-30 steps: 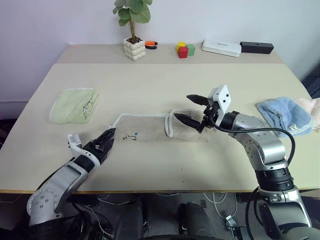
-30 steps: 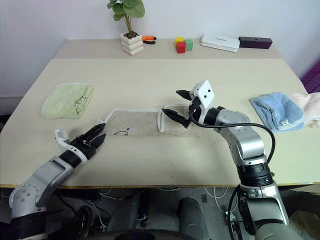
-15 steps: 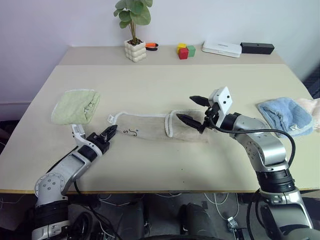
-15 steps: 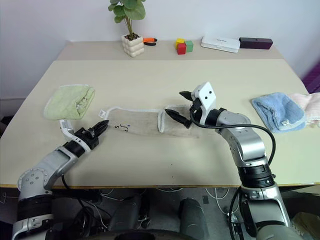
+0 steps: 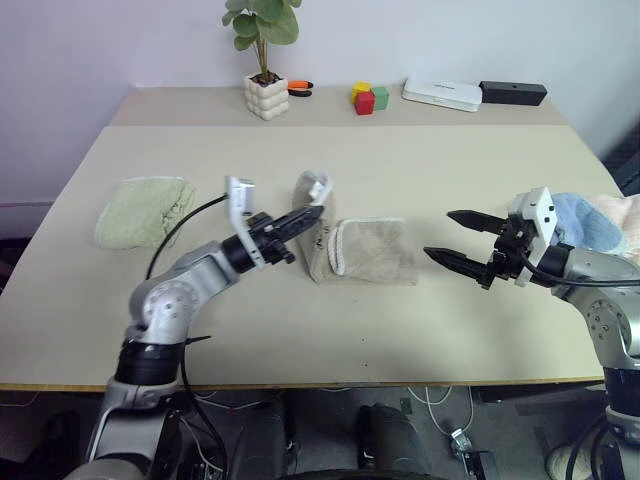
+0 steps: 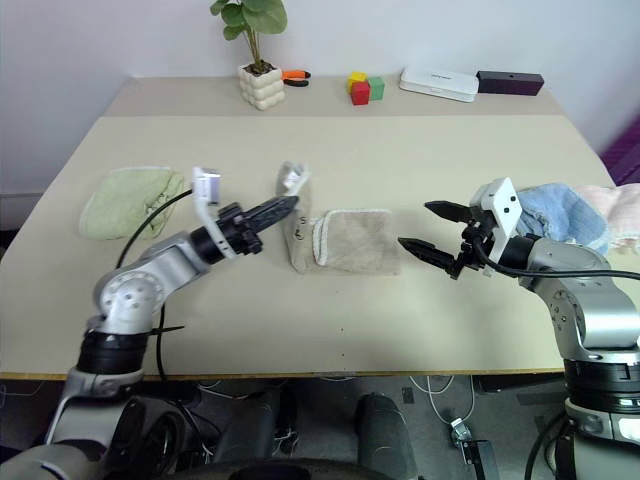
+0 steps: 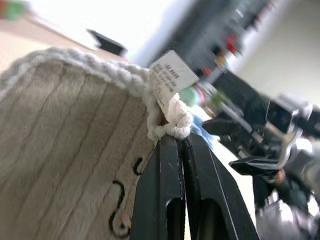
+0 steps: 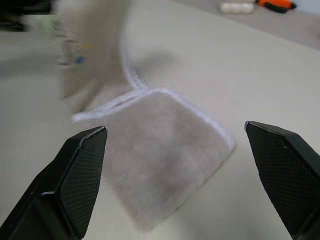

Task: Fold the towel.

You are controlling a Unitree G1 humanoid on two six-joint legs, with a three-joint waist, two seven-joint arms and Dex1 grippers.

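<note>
The towel (image 5: 365, 250) lies near the middle of the table (image 5: 420, 170), closer to the front edge than the back. Its right part is already doubled and flat, while its left end is raised off the surface by the left gripper (image 5: 318, 212), whose fingers are pressed together on the corded corner beside the small white tag (image 7: 169, 76). The right gripper (image 5: 448, 238) hovers well apart from the cloth, toward the table's right edge, with its 2 fingers spread wide and nothing between them.

The step in hand appears to be the carrying of the lifted end over the flat part. It is judged best done by keeping the pinch tight on the edging, holding the corner high enough that the hanging cloth clears the folded layer, and lowering it only once it is squared with the far hem. The pinch looks narrow, so a slip is possible if the cloth is dragged.

In the left wrist view the grip itself is made plain: the cord is caught at the very fingertips, and the printed motif (image 7: 121, 210) is seen below. In the right wrist view the folded part's white hem (image 8: 165, 95) is shown flat between the open fingers. In the head views the whole layout is given, including the pale green towel (image 5: 143, 208) near the left edge and the light blue towel (image 5: 580, 215) at the right edge.
</note>
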